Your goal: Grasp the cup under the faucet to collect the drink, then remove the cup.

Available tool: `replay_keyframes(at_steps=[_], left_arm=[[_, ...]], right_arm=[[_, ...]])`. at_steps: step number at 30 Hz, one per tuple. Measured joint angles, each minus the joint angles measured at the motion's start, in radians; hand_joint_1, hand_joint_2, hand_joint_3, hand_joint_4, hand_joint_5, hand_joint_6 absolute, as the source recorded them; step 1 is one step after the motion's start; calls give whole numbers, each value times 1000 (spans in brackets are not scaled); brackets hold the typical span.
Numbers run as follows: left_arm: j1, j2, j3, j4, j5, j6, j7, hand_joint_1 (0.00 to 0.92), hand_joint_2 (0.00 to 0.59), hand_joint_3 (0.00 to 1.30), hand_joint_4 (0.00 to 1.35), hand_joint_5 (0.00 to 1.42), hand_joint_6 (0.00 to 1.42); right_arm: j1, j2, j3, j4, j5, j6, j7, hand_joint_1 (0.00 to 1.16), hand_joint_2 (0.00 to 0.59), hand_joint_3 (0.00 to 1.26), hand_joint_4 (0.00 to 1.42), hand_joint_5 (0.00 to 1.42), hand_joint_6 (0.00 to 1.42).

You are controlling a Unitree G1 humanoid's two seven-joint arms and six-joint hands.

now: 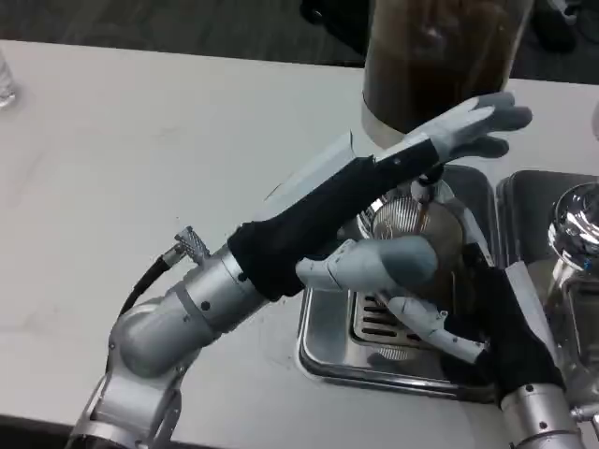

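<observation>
1. Closest to the camera is the left forearm, reaching up and across to the dispenser (440, 56); the left hand (468, 126) rests on the faucet (426, 187) area with its fingers (496, 117) spread. Can't tell if it's actually pressing the lever.
2. Right hand (412, 281) comes in from below, its fingers (374, 267) wrapped around the cup (412, 224), which sits right under the spout, above the drip tray (374, 360) on the tabletop (140, 187).
3. Looks like the filling step to me; there's a thin brownish stream just above those fingers.
4. Next up, I'd guess: let go of the tap, then pull the cup out level so nothing sloshes.
</observation>
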Motion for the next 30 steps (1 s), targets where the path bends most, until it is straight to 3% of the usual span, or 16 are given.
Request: replay_keyframes(at_steps=[12,30], left_arm=[[7,7,6,-16,5,12,6,0,94,141,4,162,71],[32,13,32,-46,12,31,14,0,95,143,13,175,58]], right_arm=[[-85,28,-3,78,28,8,10,710,193,0,0,0,0],[-110,49,-3,145,33,-44,11,799,179,0,0,0,0]])
